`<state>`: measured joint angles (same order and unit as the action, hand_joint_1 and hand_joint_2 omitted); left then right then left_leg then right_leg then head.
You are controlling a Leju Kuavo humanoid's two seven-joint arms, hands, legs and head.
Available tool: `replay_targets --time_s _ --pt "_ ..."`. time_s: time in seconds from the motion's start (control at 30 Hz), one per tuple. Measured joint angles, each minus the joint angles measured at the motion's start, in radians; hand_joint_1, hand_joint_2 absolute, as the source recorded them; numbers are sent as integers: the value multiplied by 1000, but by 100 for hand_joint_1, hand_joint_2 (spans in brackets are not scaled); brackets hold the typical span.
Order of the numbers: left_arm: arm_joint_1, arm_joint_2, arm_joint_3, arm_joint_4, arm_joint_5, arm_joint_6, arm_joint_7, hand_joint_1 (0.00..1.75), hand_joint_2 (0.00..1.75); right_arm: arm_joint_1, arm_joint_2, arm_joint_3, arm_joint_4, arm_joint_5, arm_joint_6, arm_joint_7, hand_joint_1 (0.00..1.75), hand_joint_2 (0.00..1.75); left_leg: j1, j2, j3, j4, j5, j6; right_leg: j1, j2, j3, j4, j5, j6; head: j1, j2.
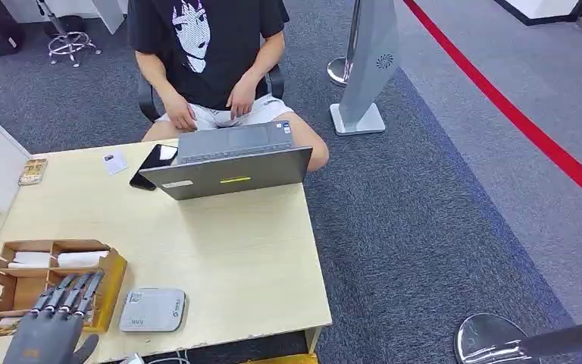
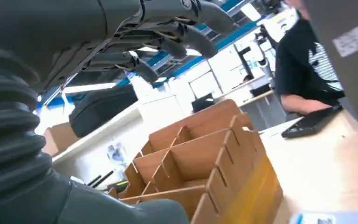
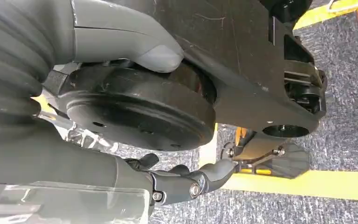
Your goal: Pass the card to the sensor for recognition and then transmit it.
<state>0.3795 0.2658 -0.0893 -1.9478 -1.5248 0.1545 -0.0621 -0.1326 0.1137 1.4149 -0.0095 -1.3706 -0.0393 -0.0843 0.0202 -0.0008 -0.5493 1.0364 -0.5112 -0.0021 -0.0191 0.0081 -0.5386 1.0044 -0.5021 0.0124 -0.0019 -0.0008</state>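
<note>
Cards (image 1: 53, 259) are seen lying in the far compartments of the cardboard organiser (image 1: 110, 292) at the table's near left corner, with the grey sensor (image 1: 152, 309) just beside it. The left hand (image 1: 53, 322) is held over the organiser, fingers extended and apart, nothing gripped. The right hand (image 3: 121, 186) hangs by the floor with nothing held. One card should be pinched by its edge, lifted straight out, then laid flat over the sensor.
</note>
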Motion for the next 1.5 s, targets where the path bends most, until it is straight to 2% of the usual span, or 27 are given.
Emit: replay_targets --time_s 0.13,0.37,0.73,0.9,0.97,1.0,1.03,1.27,1.37,1.4,1.5 --pt "32 64 -64 -19 -3 -8 57 0 175 0 0 10 0 -11 -4 0 0 175 0 0 0 0 0 0 0 0 0 0 0 0 0 0" --pt "81 154 -99 -38 7 -8 121 0 175 0 0 21 0 -27 -6 0 0 175 0 0 0 0 0 0 0 0 0 0 0 0 0 0" --pt "84 156 -101 -40 7 -8 124 0 175 0 0 21 0 -27 -6 0 0 175 0 0 0 0 0 0 0 0 0 0 0 0 0 0" --pt "101 181 -108 -53 7 -7 146 0 175 0 0 22 0 -32 -6 0 0 175 0 0 0 0 0 0 0 0 0 0 0 0 1 0" --pt "124 212 -109 -75 18 -5 177 0 175 1 2 26 0 -46 -5 -1 0 175 0 0 0 0 0 0 0 0 0 0 0 0 0 0" --pt "154 210 -62 -82 24 0 169 0 175 1 2 35 0 -65 -3 -2 0 175 0 0 0 0 0 0 0 0 0 0 0 0 1 0" --pt "161 189 -6 -82 29 1 131 0 175 1 2 42 0 -69 -3 -2 0 175 0 0 -1 0 0 0 0 0 0 0 0 0 1 0" --pt "170 121 91 -74 32 1 60 0 175 1 4 54 2 -82 -2 -3 0 175 0 0 0 0 0 0 0 -1 1 0 0 0 0 0" --pt "166 77 140 -63 31 2 0 0 175 1 4 58 2 -85 -2 -4 0 175 0 0 -1 0 0 0 0 0 0 0 0 0 0 0" --pt "161 49 170 -53 27 2 -37 0 175 1 4 65 2 -90 -2 -5 0 175 0 0 0 0 0 0 0 0 0 0 0 0 0 0" --pt "146 1 228 -32 22 3 -85 0 175 1 5 72 2 -98 -2 -6 0 175 0 0 0 0 0 0 0 0 0 0 0 0 0 0"
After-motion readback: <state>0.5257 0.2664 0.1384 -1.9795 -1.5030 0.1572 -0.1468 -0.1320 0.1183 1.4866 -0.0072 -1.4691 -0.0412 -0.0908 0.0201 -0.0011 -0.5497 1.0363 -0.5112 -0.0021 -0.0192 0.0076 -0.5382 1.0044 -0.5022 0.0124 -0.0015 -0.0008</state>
